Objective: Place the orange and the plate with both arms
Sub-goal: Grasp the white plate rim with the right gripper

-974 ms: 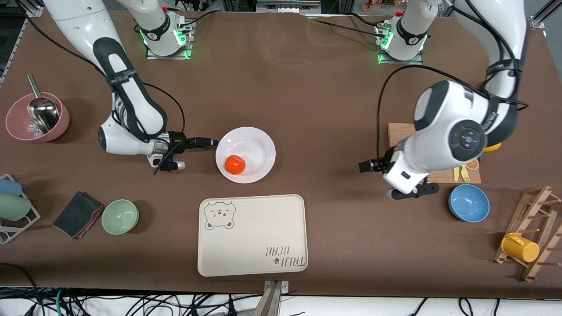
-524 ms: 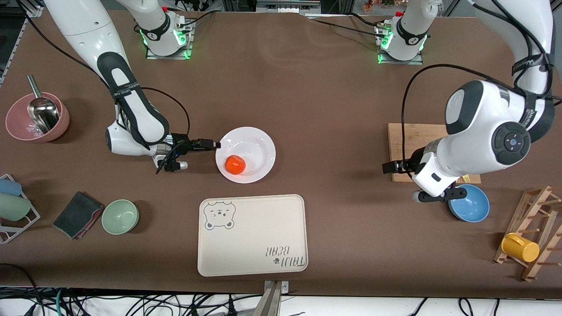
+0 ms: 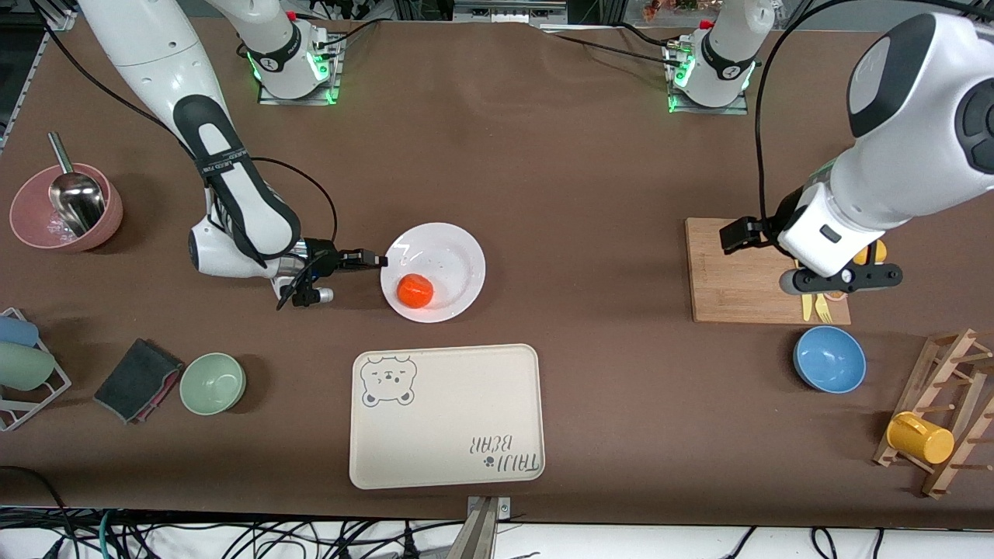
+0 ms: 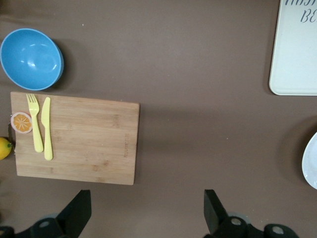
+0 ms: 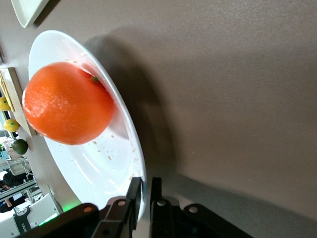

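The white plate (image 3: 450, 256) sits mid-table with the reddish-orange orange (image 3: 415, 289) in it, toward its nearer side. My right gripper (image 3: 379, 259) lies low and is shut on the plate's rim at the side toward the right arm's end. In the right wrist view the fingers (image 5: 133, 194) pinch the rim of the plate (image 5: 119, 163), with the orange (image 5: 67, 104) close by. My left gripper (image 3: 734, 235) is open, empty and raised over the wooden cutting board (image 3: 738, 272); its wrist view shows the board (image 4: 84, 139) below.
The beige bear tray (image 3: 445, 415) lies nearer the camera than the plate. A yellow fork and knife (image 4: 41, 126) and an orange slice (image 4: 21, 122) lie on the board, with lemons by it. A blue bowl (image 3: 828, 359), cup rack (image 3: 943, 419), green bowl (image 3: 213, 383) and pink bowl (image 3: 66, 208) ring the table.
My left arm has lifted and moved from beside the cutting board to over it. My right gripper has closed in on the plate's rim; the plate has shifted slightly.
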### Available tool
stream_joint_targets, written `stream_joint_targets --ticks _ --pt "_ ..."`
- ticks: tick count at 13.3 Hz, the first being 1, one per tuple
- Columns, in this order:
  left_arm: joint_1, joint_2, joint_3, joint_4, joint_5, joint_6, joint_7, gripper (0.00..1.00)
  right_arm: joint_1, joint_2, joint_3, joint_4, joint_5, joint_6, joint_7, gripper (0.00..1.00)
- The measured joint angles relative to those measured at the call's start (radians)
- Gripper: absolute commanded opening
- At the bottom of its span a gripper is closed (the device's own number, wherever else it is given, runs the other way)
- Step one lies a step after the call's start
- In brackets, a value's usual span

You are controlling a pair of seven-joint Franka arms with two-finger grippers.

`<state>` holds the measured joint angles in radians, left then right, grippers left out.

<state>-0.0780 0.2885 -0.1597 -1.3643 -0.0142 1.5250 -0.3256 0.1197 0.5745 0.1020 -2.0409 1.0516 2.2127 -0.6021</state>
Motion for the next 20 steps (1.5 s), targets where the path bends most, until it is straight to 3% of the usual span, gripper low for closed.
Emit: stream_joint_targets --ticks 2,5,20 --pt "0.0 0.003 0.0 -0.007 0.0 0.0 0.001 1.0 0.0 0.007 0.0 0.006 0.01 0.0 0.0 0.08" --pt "0.0 0.005 -0.002 -0.012 0.0 0.0 0.001 1.0 0.0 0.022 0.002 0.023 0.015 -0.003 0.0 0.0" --pt "0.0 0.005 -0.003 -0.012 0.0 0.0 0.001 1.0 0.004 0.05 0.007 0.129 0.025 -0.047 0.017 0.0"
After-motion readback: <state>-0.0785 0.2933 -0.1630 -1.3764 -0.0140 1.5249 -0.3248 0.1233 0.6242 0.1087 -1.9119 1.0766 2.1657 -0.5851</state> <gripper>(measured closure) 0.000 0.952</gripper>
